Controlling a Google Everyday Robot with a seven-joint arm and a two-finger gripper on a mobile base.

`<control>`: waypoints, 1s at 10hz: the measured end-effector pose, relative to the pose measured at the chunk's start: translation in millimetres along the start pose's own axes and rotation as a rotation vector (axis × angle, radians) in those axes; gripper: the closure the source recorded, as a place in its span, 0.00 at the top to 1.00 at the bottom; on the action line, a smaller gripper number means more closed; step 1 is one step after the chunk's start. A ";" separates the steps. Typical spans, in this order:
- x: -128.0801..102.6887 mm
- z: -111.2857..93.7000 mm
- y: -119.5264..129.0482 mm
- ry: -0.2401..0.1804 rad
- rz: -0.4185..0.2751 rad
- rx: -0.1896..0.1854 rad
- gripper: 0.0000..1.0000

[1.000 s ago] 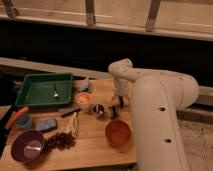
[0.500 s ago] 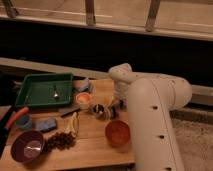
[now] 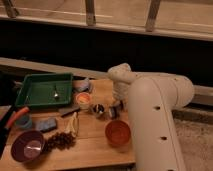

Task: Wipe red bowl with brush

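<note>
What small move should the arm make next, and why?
Probably secure the brush first, then lift. The gripper sits low at the table, just behind the red bowl. Nothing is over that bowl, and the brush cannot be made out, so a hold is unconfirmed.

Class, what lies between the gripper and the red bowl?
A small dark item; the camera view shows the gripper low over the table, just behind the red bowl.

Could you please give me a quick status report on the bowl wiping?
Gripper down at the table, just behind red bowl. Bowl upright near front edge, untouched. Brush not made out. Small dark item beside the gripper.
</note>
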 end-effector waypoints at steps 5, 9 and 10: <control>1.8 -17.6 3.4 -0.047 -0.008 0.012 0.00; 1.5 -45.5 12.6 -0.098 -0.038 0.015 0.00; 2.5 -56.4 16.0 -0.116 -0.051 0.015 0.00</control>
